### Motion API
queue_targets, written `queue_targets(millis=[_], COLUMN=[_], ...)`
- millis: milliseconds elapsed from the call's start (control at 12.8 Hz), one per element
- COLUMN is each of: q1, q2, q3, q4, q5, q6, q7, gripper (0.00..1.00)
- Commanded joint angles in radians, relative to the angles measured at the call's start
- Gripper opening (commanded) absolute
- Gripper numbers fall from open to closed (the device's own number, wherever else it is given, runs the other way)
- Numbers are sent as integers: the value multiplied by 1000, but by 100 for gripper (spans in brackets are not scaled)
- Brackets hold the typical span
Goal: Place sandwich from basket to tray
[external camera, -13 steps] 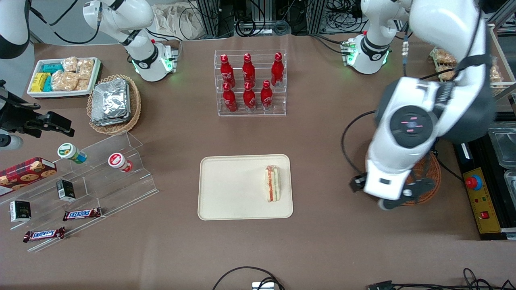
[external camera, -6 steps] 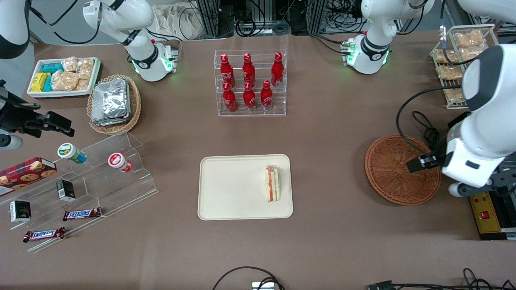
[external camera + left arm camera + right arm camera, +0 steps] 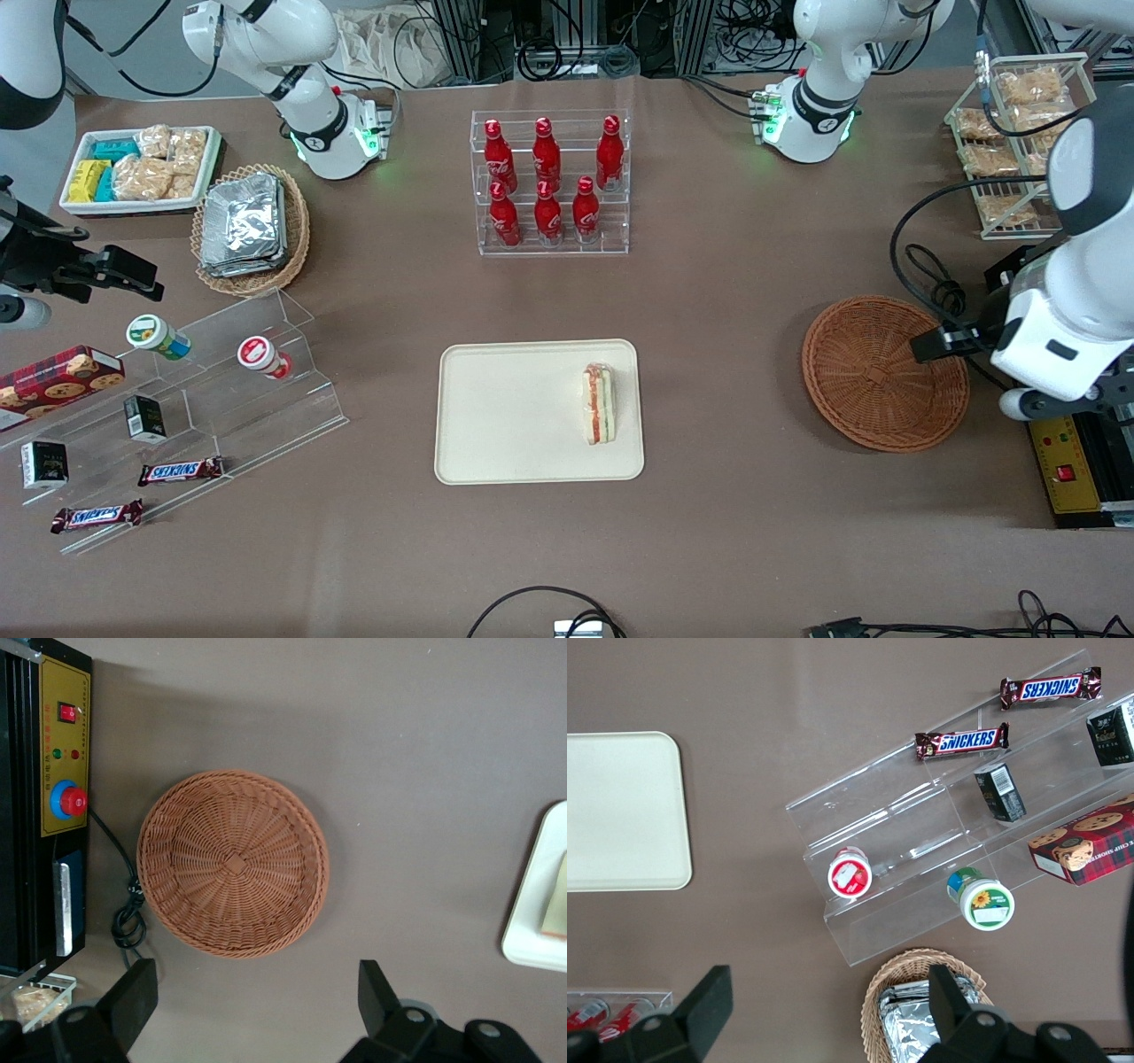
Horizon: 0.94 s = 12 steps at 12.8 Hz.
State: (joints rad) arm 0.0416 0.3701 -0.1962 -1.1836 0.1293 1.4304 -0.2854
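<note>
The sandwich (image 3: pixel 600 405), a clear-wrapped white wedge with orange and green filling, lies on the cream tray (image 3: pixel 514 416) near the tray's end that faces the working arm. The round brown wicker basket (image 3: pixel 884 372) holds nothing. My left gripper (image 3: pixel 255 997) hangs open and empty above the table's working-arm end, beside the basket (image 3: pixel 233 862). Its black fingers show beside the white wrist (image 3: pixel 1050 350) in the front view. In the left wrist view a sliver of the tray (image 3: pixel 527 921) and of the sandwich (image 3: pixel 558 908) shows.
A rack of red bottles (image 3: pixel 549 182) stands farther from the front camera than the tray. The control box with a red button (image 3: pixel 1059 434) and a black cable (image 3: pixel 930 266) lie by the basket. A wire rack of snacks (image 3: pixel 1019 142) is near. An acrylic shelf (image 3: pixel 177 399) is toward the parked arm.
My left arm has swung off the basket toward the working arm's end of the table, uncovering the basket. The sandwich stays on the tray.
</note>
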Motion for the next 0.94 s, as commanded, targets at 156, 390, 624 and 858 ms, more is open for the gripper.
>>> queue_targets(millis=[156, 390, 624, 858], q1=[1, -5, -5, -2], q2=[-176, -265, -355, -373], q3=[95, 126, 127, 127], q4=[-186, -281, -350, -373], q5=[-56, -77, -99, -114], q6=[10, 39, 58, 61], q7=[184, 218, 262, 256], gripper=[100, 100, 100, 100])
